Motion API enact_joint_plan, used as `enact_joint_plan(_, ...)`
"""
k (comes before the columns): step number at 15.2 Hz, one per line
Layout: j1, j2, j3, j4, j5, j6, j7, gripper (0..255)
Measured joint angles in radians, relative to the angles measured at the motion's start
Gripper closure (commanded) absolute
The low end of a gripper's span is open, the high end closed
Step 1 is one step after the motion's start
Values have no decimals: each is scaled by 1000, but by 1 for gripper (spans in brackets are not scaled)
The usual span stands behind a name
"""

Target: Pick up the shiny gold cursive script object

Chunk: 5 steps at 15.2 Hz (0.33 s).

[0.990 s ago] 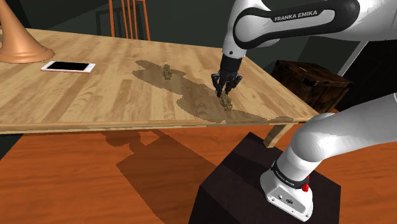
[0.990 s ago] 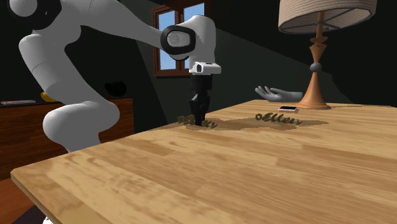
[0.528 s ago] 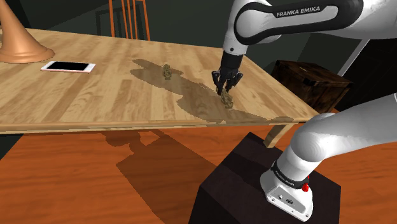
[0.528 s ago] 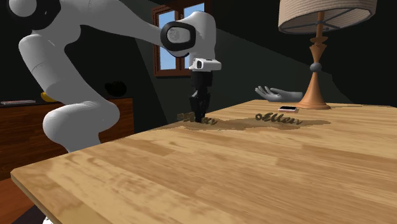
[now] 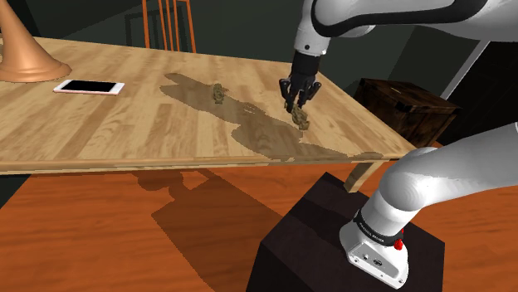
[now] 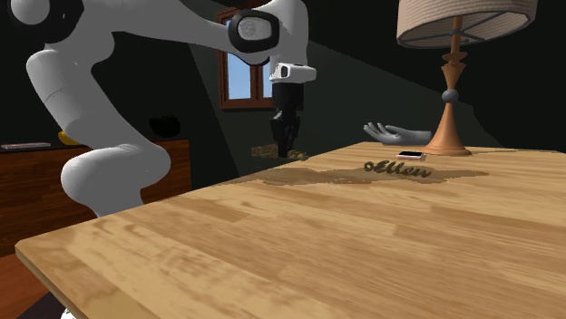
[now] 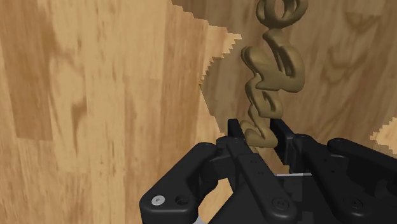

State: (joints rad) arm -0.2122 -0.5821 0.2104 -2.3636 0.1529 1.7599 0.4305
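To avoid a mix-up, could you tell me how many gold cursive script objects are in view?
2. The held script object hangs in the gripper above the table; the second script object lies on the table, nearer the phone.

It is dim all around, but the table (image 5: pixel 124 116) looks bright and warm. A big dark shadow (image 5: pixel 249 128) lies across the wood, with jagged edges.

**Open wood all around the gripper**

The gripper (image 5: pixel 295 103) hangs over the table (image 5: pixel 124 124) with the gold script piece (image 5: pixel 300 119) clamped, and there are bare planks beneath. The nearest obstacle is a second script piece (image 5: pixel 217 92), apart toward the shoulder view's left. The phone (image 5: pixel 89 86) and lamp (image 5: pixel 25 58) sit well apart, farther left.
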Motion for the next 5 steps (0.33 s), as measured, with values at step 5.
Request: enact_joint_plan(5, -2, -1, -6, 59, -5, -59, 3, 255)
